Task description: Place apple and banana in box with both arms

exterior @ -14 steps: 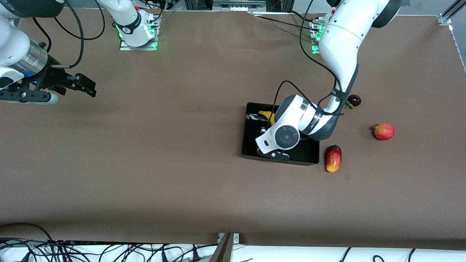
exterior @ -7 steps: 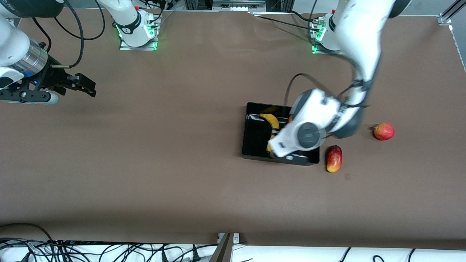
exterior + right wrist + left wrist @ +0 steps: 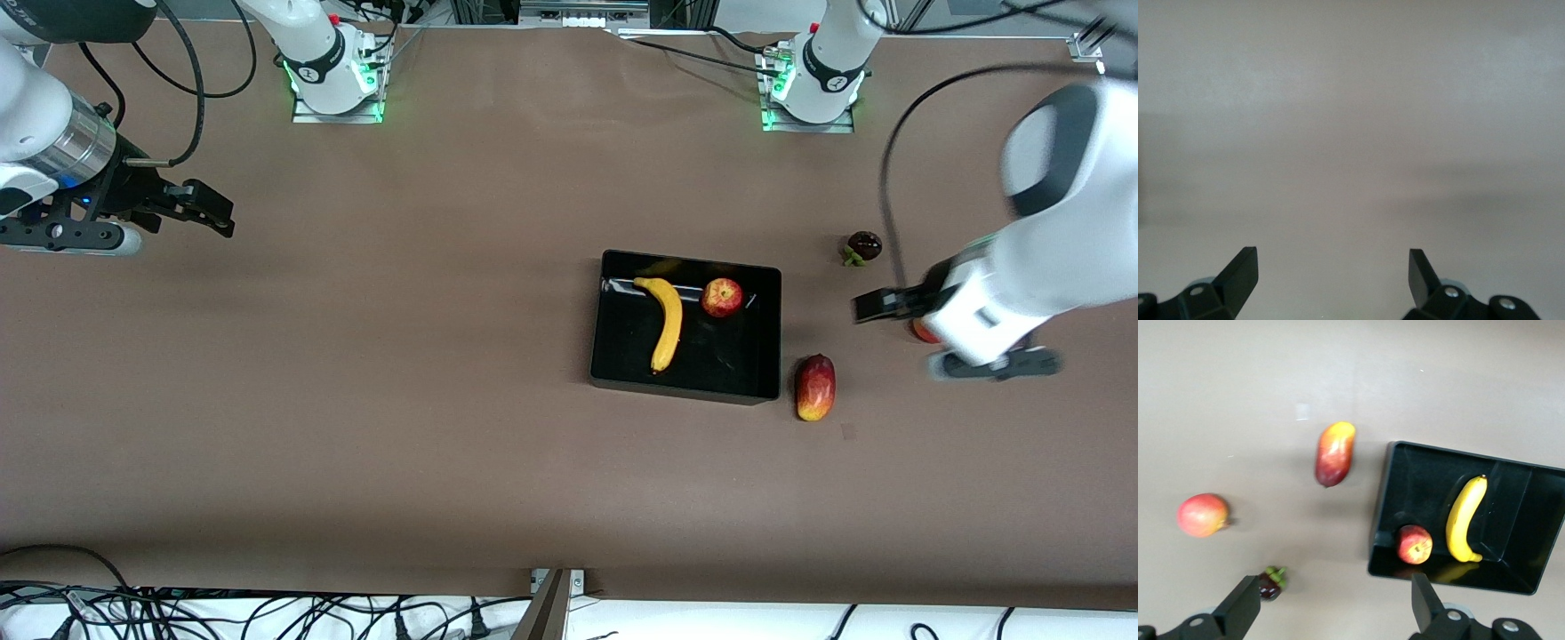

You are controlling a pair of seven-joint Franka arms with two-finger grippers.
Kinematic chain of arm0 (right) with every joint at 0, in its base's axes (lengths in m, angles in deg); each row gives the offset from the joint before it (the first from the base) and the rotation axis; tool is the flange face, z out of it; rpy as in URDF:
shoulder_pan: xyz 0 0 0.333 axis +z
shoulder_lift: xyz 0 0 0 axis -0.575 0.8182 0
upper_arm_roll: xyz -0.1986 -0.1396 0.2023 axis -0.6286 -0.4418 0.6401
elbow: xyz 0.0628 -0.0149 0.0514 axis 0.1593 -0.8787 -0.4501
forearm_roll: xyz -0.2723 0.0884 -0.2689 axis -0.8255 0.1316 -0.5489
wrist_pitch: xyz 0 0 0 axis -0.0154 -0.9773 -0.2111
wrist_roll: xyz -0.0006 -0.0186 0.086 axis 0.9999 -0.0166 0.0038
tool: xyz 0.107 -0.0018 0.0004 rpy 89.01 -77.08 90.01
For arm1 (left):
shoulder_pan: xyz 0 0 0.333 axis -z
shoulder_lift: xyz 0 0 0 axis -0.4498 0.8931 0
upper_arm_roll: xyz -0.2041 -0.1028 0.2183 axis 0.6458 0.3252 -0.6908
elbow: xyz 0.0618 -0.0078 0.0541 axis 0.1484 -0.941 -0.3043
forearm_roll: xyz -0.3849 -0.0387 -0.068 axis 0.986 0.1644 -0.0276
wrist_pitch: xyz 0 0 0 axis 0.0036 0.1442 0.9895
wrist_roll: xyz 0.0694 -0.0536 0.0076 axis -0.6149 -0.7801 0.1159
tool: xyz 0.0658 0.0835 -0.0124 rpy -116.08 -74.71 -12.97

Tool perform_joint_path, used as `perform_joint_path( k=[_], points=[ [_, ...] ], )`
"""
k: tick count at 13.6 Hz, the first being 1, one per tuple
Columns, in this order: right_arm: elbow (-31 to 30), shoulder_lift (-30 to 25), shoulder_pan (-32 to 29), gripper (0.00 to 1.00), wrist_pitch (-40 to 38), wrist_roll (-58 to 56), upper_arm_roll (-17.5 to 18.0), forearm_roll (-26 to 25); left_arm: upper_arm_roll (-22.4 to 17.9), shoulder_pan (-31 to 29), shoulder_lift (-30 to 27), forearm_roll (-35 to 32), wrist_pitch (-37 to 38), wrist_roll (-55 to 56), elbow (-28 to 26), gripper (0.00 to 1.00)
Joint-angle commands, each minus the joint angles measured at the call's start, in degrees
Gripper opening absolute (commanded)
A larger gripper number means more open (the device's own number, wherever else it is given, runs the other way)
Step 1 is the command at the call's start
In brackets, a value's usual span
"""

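The yellow banana (image 3: 665, 322) and the small red apple (image 3: 722, 297) lie side by side in the black box (image 3: 683, 391). My left gripper (image 3: 880, 307) is open and empty. It hangs over the table past the box, toward the left arm's end, between a dark mangosteen and a pinkish-red fruit. The left wrist view shows its open gripper (image 3: 1333, 603), with the box (image 3: 1381, 500), the apple (image 3: 1414, 544) and the banana (image 3: 1466, 519) below. My right gripper (image 3: 213, 212) waits, open and empty, over bare table at the right arm's end. Its wrist view (image 3: 1331, 267) shows only table.
A red-and-yellow oval fruit (image 3: 815, 387) lies on the table beside the box's corner. A dark mangosteen (image 3: 863, 246) lies toward the left arm's end. A pinkish-red round fruit (image 3: 923, 332) is mostly hidden under the left hand; it shows whole in the left wrist view (image 3: 1202, 515).
My left gripper has lifted out of the box and swung toward the left arm's end of the table. The banana and apple now show uncovered in the box. The right arm has not moved.
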Motion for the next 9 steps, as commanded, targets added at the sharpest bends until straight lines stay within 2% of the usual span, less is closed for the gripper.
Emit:
perform_joint_path(
  k=[1,3,9],
  points=[
    [1.4,0.5,-0.2,1.00,-0.9,-0.4,0.2,-0.9,-0.1,-0.7,-14.2,-3.2,-1.2,-1.6,-15.3,1.00],
    [1.4,0.5,-0.2,1.00,-0.9,-0.4,0.2,-0.9,0.6,-2.8,-19.8,-3.3,-2.7,-1.9,-20.9,1.00],
    [1.4,0.5,-0.1,1.00,-0.8,-0.2,0.2,-0.9,1.5,-5.0,-20.1,-2.7,-2.3,-1.3,-20.9,1.00]
  ],
)
